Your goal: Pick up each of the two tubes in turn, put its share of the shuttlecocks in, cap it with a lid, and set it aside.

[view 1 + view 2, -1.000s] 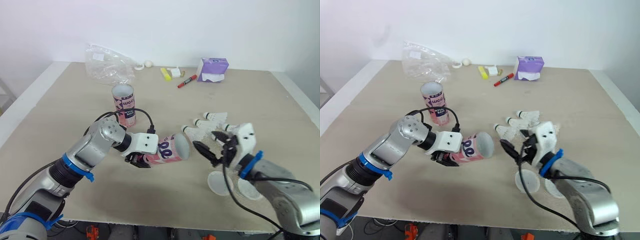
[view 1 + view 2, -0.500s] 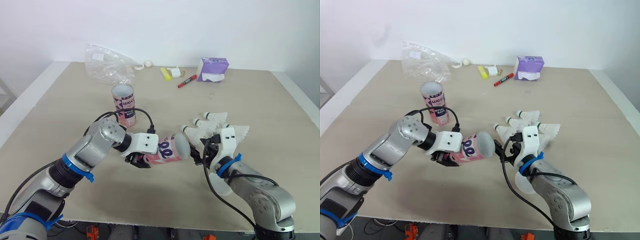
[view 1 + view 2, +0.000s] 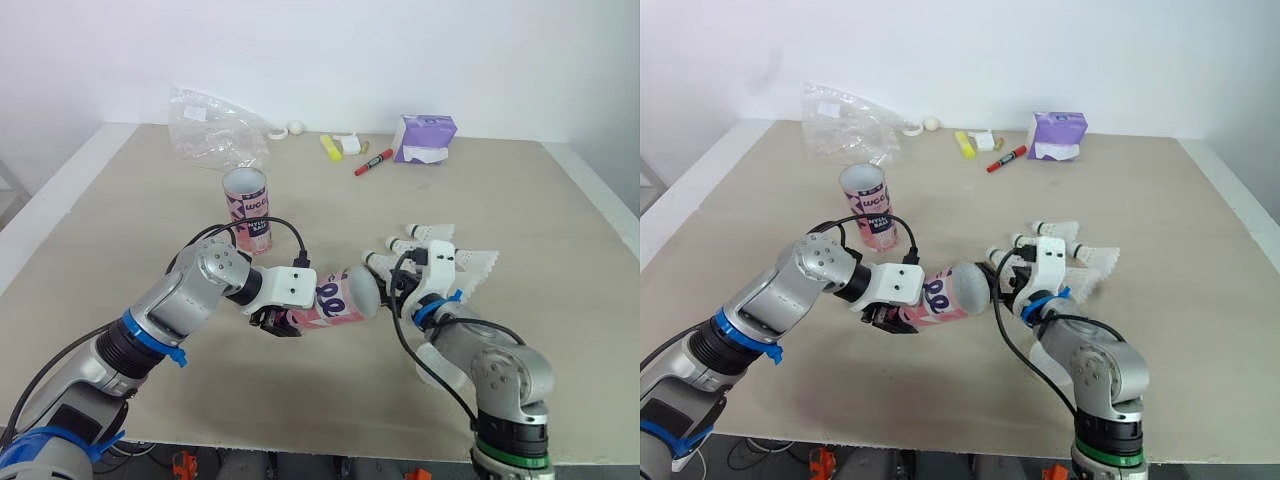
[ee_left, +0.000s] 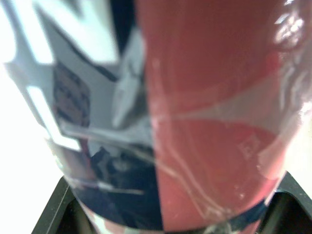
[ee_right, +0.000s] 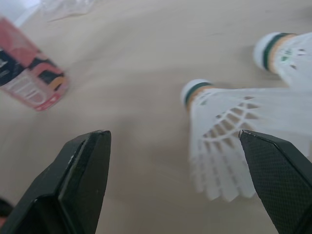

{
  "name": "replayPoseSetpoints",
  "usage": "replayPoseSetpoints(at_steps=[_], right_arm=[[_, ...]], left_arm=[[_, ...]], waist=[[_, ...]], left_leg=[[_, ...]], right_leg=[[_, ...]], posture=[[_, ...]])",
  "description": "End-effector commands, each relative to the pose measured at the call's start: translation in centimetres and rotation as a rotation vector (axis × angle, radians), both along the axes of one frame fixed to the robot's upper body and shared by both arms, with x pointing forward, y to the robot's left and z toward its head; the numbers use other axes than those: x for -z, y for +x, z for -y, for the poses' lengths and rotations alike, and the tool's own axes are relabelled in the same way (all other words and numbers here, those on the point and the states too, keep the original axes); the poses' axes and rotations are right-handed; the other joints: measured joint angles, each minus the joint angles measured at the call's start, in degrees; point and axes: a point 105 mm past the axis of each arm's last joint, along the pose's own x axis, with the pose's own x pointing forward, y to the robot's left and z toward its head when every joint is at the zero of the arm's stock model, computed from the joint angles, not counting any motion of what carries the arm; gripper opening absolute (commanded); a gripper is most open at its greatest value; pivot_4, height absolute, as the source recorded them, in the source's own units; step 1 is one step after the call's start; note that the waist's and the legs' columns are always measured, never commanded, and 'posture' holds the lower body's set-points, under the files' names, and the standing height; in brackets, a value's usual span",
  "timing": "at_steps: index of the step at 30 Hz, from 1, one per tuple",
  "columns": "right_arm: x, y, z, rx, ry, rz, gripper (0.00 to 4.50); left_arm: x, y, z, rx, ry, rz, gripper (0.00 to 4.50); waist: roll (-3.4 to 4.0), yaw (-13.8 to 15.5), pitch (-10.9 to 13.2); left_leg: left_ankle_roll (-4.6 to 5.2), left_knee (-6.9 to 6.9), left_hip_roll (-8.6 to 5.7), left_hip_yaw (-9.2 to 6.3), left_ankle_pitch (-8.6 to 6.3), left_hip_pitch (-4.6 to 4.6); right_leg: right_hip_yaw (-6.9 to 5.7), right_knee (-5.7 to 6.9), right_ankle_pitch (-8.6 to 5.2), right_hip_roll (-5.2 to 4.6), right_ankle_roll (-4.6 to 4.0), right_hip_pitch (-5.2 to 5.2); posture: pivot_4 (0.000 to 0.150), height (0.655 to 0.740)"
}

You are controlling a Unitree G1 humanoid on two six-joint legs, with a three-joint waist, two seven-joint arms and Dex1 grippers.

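Observation:
My left gripper (image 3: 276,319) is shut on a pink patterned tube (image 3: 338,298), which it holds lying sideways just above the table with its open mouth facing right. A second matching tube (image 3: 247,207) stands upright behind it. My right gripper (image 3: 399,289) is open, low over the table right beside the held tube's mouth. In the right wrist view a white shuttlecock (image 5: 229,117) lies on the table ahead, between the spread fingers (image 5: 80,170). More shuttlecocks (image 3: 428,233) lie in a loose group to the right. A white lid (image 3: 441,366) lies partly under my right forearm.
Along the far side of the table (image 3: 120,230) lie a crumpled clear plastic bag (image 3: 215,130), a purple tissue box (image 3: 426,138), a red marker (image 3: 374,162), a yellow item (image 3: 331,147) and a small white ball (image 3: 297,128).
My right arm has swung left and forward from the lids, bringing its gripper to the shuttlecocks next to the tube's mouth. The left arm and its tube have stayed put.

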Motion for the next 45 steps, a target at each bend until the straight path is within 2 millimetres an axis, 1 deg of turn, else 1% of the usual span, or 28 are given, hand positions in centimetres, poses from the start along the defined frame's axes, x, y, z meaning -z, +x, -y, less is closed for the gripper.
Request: replayPoseSetpoints(at_steps=[1, 6, 7, 8, 11, 13, 14, 15, 16, 20, 24, 27, 31, 32, 34, 36, 39, 42, 45], right_arm=[[-1.2, 0.7, 0.2, -0.011, 0.005, 0.037, 4.49], [-1.2, 1.3, 0.5, -0.013, 0.006, 0.032, 4.49], [-1.2, 1.3, 0.5, -0.014, 0.007, 0.030, 4.00], [-1.1, 1.4, 0.4, -0.015, 0.009, 0.027, 3.66], [-1.0, 1.6, 0.3, -0.013, 0.014, 0.024, 2.21], [-0.9, 1.7, 0.3, -0.009, 0.017, 0.023, 1.02], [-0.9, 1.7, 0.4, -0.007, 0.013, 0.024, 0.72], [-0.9, 1.8, 0.4, -0.007, 0.012, 0.026, 0.27], [-1.0, 1.8, 0.4, -0.006, 0.011, 0.027, 0.06], [-1.3, 1.8, 0.3, -0.022, 0.002, 0.048, 0.06], [-3.2, 0.9, 0.1, -0.102, -0.060, 0.123, 0.06], [-5.6, -0.3, 0.5, -0.154, -0.094, 0.198, 0.06], [-10.1, -3.2, 1.5, -0.305, -0.324, 0.423, 0.06], [-11.5, -4.0, 1.9, -0.344, -0.401, 0.512, 0.06], [-13.0, -5.9, 2.1, -0.452, -0.528, 0.625, 0.06], [-13.3, -7.9, 1.7, -0.595, -0.621, 0.693, 0.06], [-12.8, -10.1, 1.2, -0.751, -0.710, 0.740, 0.06], [-12.3, -10.8, 0.9, -0.817, -0.749, 0.753, 0.06], [-10.9, -11.1, 0.8, -0.875, -0.802, 0.717, 0.06]], left_arm=[[1.2, -0.5, 0.0, -0.003, 0.018, -0.036, 2.87], [1.3, -0.4, 0.1, -0.006, 0.015, -0.036, 2.87], [1.3, -0.4, 0.1, -0.007, 0.013, -0.036, 2.87], [1.3, -0.4, 0.1, -0.008, 0.012, -0.036, 2.87], [1.4, -0.3, 0.1, -0.011, 0.012, -0.035, 2.87], [1.4, -0.3, 0.1, -0.014, 0.011, -0.036, 2.87], [1.4, -0.3, 0.1, -0.015, 0.010, -0.036, 2.87], [1.4, -0.2, 0.1, -0.016, 0.008, -0.035, 2.87], [1.4, -0.2, 0.2, -0.016, 0.007, -0.035, 2.87], [1.4, -0.2, 0.2, -0.016, 0.003, -0.035, 2.87], [1.5, -0.1, 0.2, -0.018, 0.004, -0.036, 2.87], [1.6, -0.1, 0.1, -0.017, 0.006, -0.037, 2.87], [1.7, 0.0, 0.2, -0.012, 0.007, -0.040, 2.87], [1.7, 0.0, 0.2, -0.010, 0.008, -0.041, 2.87], [1.8, 0.0, 0.2, -0.007, 0.009, -0.043, 2.87], [1.8, -0.1, 0.3, -0.001, 0.010, -0.045, 2.87], [1.8, 0.0, 0.4, 0.005, 0.011, -0.046, 2.87], [1.8, 0.0, 0.4, 0.009, 0.013, -0.046, 2.87], [1.8, 0.1, 0.4, 0.013, 0.015, -0.045, 2.87]], waist=[[0.00, 0.0, 0.0], [0.01, 0.0, 0.0], [0.01, 0.0, 0.0], [0.01, 0.0, 0.0], [0.01, 0.0, 0.0], [0.01, 0.0, 0.0], [0.01, 0.0, 0.0], [0.01, 0.0, 0.0], [0.01, 0.0, 0.0], [0.01, 0.0, 0.0], [0.06, 0.0, 0.0], [0.10, 0.0, 0.0], [0.13, 0.1, 0.1], [0.16, 0.3, 0.1], [0.14, 0.4, 0.1], [0.14, 0.4, 0.0], [0.12, 0.4, 0.0], [0.12, 0.4, 0.0], [0.10, 0.4, 0.0]], left_leg=[[0.00, -0.01, 0.00, 0.00, 0.00, 0.00], [0.00, -0.01, 0.00, -0.01, 0.00, 0.01], [0.00, -0.01, 0.00, 0.00, 0.00, 0.01], [0.00, 0.00, 0.00, 0.00, 0.00, 0.00], [0.00, 0.00, 0.00, 0.00, 0.00, 0.00], [0.00, 0.00, 0.00, 0.00, 0.00, 0.00], [0.00, 0.00, 0.00, 0.00, 0.00, 0.00], [0.00, 0.00, 0.00, 0.00, 0.00, 0.00], [0.00, 0.00, 0.00, 0.00, 0.00, 0.00], [0.00, 0.00, -0.02, 0.00, 0.00, 0.00], [0.00, 0.02, -0.05, 0.00, 0.00, 0.00], [0.02, 0.02, -0.12, 0.00, 0.01, 0.00], [0.06, 0.01, -0.21, -0.03, 0.01, -0.02], [0.07, 0.02, -0.20, -0.03, 0.00, -0.02], [0.13, 0.00, -0.27, -0.05, -0.01, -0.05], [0.17, -0.01, -0.32, -0.08, -0.03, -0.04], [0.21, -0.01, -0.32, -0.11, -0.06, -0.04], [0.21, 0.04, -0.33, -0.10, -0.05, -0.02], [0.24, 0.08, -0.36, -0.07, -0.03, -0.01]], right_leg=[[0.00, 0.00, 0.00, 0.01, 0.00, 0.00], [-0.01, 0.01, 0.00, 0.01, -0.01, 0.00], [0.00, 0.00, 0.00, 0.01, -0.01, 0.00], [0.00, 0.00, 0.00, 0.00, 0.00, 0.00], [0.00, 0.00, 0.01, 0.00, 0.00, 0.00], [0.00, 0.00, 0.01, 0.00, 0.01, 0.01], [0.00, 0.00, 0.01, 0.00, 0.01, 0.01], [0.00, 0.00, 0.01, 0.00, 0.01, 0.01], [0.00, 0.00, 0.01, 0.00, 0.01, 0.01], [0.00, 0.00, 0.02, -0.01, 0.02, 0.02], [0.00, 0.00, 0.02, -0.05, 0.03, 0.03], [0.01, -0.01, 0.01, -0.13, 0.06, 0.03], [0.00, -0.03, -0.01, -0.21, 0.11, 0.04], [-0.02, -0.05, -0.01, -0.21, 0.11, 0.05], [-0.05, -0.09, -0.04, -0.28, 0.18, 0.06], [-0.07, -0.11, -0.09, -0.31, 0.27, 0.10], [-0.09, -0.13, -0.12, -0.30, 0.31, 0.14], [-0.08, -0.11, -0.11, -0.33, 0.32, 0.16], [-0.09, -0.11, -0.08, -0.42, 0.34, 0.16]], posture=[[0.150, 0.7400], [0.150, 0.7400], [0.150, 0.7400], [0.150, 0.7400], [0.150, 0.7400], [0.150, 0.7400], [0.150, 0.7400], [0.150, 0.7400], [0.150, 0.7400], [0.150, 0.7400], [0.150, 0.7400], [0.150, 0.7400], [0.150, 0.7400], [0.150, 0.7400], [0.150, 0.7400], [0.150, 0.7400], [0.150, 0.7400], [0.150, 0.7400], [0.150, 0.7400]])
